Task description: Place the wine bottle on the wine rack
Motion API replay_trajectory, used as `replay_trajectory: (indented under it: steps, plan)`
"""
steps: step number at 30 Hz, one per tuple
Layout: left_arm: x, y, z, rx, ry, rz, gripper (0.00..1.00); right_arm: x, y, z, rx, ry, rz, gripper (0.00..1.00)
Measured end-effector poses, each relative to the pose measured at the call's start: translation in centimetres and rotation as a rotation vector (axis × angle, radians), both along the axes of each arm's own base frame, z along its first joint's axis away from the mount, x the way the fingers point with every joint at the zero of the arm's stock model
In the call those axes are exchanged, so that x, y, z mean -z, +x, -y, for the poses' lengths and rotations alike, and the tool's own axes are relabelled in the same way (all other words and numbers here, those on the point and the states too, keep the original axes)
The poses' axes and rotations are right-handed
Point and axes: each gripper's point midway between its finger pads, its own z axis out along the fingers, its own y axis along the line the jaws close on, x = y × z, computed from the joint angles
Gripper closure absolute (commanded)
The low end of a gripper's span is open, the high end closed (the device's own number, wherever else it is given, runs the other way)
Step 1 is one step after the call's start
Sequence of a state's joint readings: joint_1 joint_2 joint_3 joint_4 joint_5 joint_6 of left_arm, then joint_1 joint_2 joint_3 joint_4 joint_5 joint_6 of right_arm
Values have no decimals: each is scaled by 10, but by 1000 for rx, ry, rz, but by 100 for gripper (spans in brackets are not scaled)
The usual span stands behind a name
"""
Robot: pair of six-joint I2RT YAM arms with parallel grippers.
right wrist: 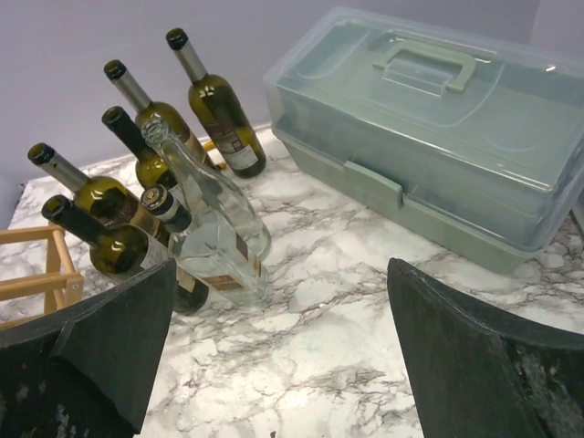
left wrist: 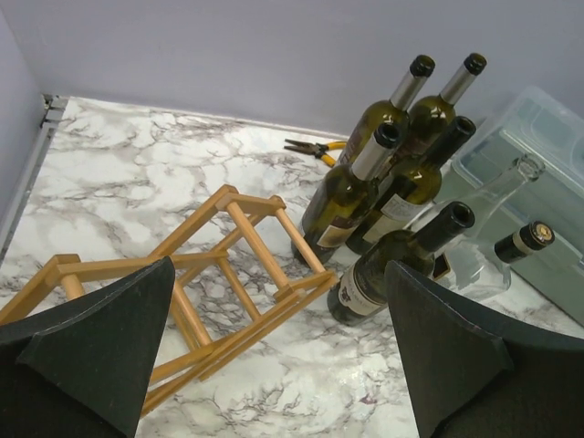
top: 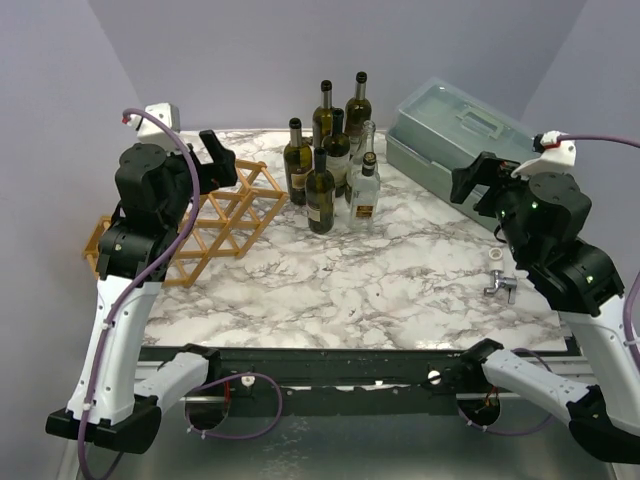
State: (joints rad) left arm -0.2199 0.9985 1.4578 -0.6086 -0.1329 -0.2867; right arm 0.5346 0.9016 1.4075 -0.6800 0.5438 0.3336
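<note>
Both grippers are wide open and holding nothing. The left gripper [left wrist: 283,365] and right gripper [right wrist: 283,365] each show two dark fingers spread out toward the frame edges.

The wine bottles [top: 330,150] stand in a tight bunch at upper centre of the top view. They're all upright with necks up, so the long axis is vertical, and I reckon a grab has to come in from the side.

The wine rack [top: 225,215] lies on the marble at left-middle, just beside the bunch.

The left gripper hangs over the rack's far end, with the bottles close on its right in that view. The right gripper sits further off, by the green toolbox [top: 450,125]. Left arm looks like the nearer pick to me.
</note>
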Motion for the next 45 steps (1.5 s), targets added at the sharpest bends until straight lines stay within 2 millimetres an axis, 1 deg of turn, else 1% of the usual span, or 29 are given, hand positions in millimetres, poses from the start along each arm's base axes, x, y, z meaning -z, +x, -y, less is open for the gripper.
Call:
replay_trajectory:
  steps: [3,5,10,13,15,17,18,23,25,27,30,33,35,39,42,45]
  plan:
    - [13,4,5,21,2,-19,1,5,6,-10,-34,-8,-28,0]
    - [21,5,7,26,13,-35,1,14,13,-29,-117,-22,-61,0]
    - [30,2,5,21,29,-20,1,40,25,-72,-308,-32,-133,0]
    - [33,-3,0,5,32,7,1,58,28,-84,-355,-27,-151,0]
    - [33,-5,0,8,39,30,1,67,31,-90,-377,-26,-166,0]
    - [36,-5,2,16,44,43,1,72,38,-100,-403,-22,-174,0]
    - [37,-5,2,19,47,50,1,75,43,-106,-417,-20,-181,0]
    - [58,0,9,32,62,28,1,92,75,-139,-484,-20,-246,0]
    - [65,1,10,27,65,21,1,94,90,-150,-492,-22,-261,0]
    - [68,1,11,27,65,22,1,91,106,-159,-488,-21,-265,4]
    - [66,-1,11,26,61,41,1,87,124,-161,-447,-27,-262,13]
    - [60,-2,11,27,55,63,1,82,140,-157,-377,-31,-253,16]
    - [56,-3,11,25,52,77,1,83,148,-154,-327,-35,-252,20]
    - [54,-3,9,18,51,85,1,93,156,-150,-256,-53,-264,23]
    - [56,-2,9,17,53,83,1,102,162,-156,-233,-71,-277,23]
    - [57,-1,8,9,55,80,1,116,165,-160,-216,-90,-301,24]
